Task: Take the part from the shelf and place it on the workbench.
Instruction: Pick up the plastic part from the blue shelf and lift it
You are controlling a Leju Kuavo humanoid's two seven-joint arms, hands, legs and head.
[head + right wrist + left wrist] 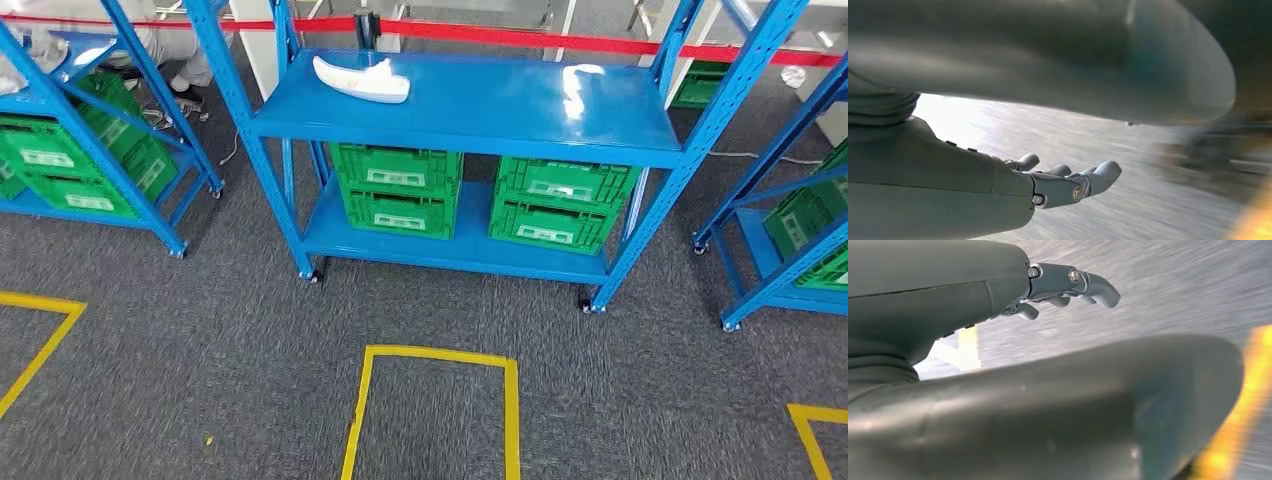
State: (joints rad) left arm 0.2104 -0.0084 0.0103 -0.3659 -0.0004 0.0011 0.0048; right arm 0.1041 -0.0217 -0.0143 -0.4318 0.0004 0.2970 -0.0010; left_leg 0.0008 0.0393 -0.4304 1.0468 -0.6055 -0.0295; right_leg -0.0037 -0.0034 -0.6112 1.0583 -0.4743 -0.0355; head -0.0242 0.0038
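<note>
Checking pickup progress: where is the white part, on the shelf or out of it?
On the shelf: the part lies flat on the top deck of the shelf, with no robot hand touching it.

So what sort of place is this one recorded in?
Probably a factory or warehouse test area: blue racks holding green crates, yellow tape boxes marked on grey carpet, and a red barrier tape behind.

Motion is blurring the carpet [1173,285] and yellow tape [1243,405] in both wrist views; neighbouring shelves [90,130] are running past the edges
</note>
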